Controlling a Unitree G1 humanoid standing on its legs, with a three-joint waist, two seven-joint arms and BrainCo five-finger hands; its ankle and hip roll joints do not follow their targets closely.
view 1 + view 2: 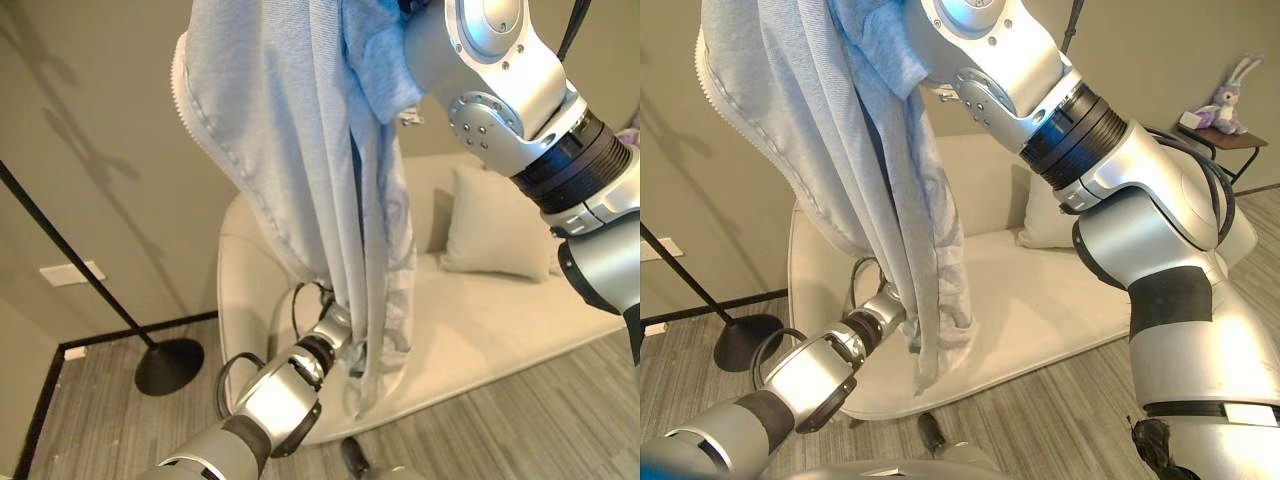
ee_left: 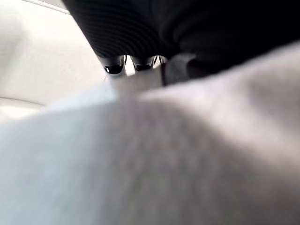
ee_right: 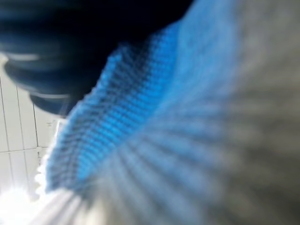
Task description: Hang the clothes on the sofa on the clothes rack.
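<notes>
Cream sofa [image 1: 480, 320] behind — pale blue garment [image 1: 300, 150] hanging, left hand [image 1: 335, 330] fingers hidden, grip unclear

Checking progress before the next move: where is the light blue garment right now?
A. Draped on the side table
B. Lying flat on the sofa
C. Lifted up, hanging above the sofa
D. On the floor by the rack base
C: the light blue garment hangs from high up, its lower end dangling by the left hand, in front of the sofa.
</notes>
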